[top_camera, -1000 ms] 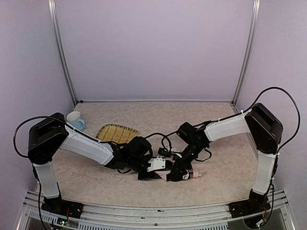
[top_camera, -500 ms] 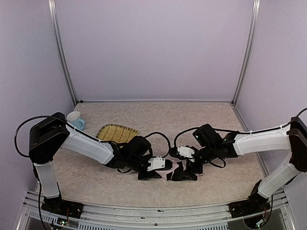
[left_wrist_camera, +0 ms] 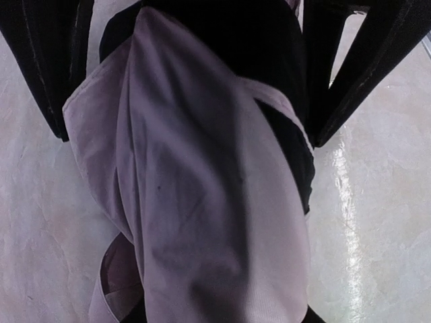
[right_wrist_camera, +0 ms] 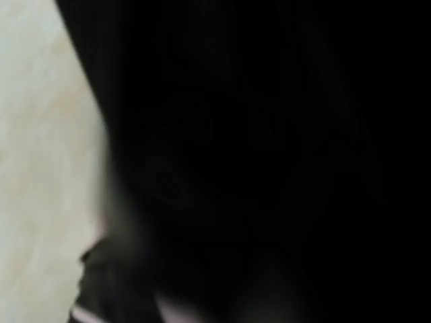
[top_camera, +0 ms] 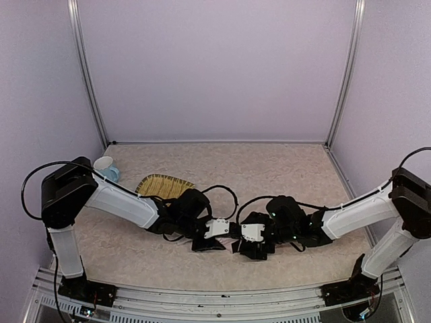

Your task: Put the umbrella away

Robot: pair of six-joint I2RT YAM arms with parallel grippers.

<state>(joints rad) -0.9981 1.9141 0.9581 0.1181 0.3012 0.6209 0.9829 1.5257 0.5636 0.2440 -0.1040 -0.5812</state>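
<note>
Since the umbrella [left_wrist_camera: 202,202] apparently needs holding bunched, the left gripper [top_camera: 211,237] is clamped on its pink fabric, while the right gripper [top_camera: 252,240] is open.

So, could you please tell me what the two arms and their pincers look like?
The left arm and right arm match: white shells over the links, black joint housings, loose black cables. The left pincer and right pincer each have a white body and black fingers.
</note>
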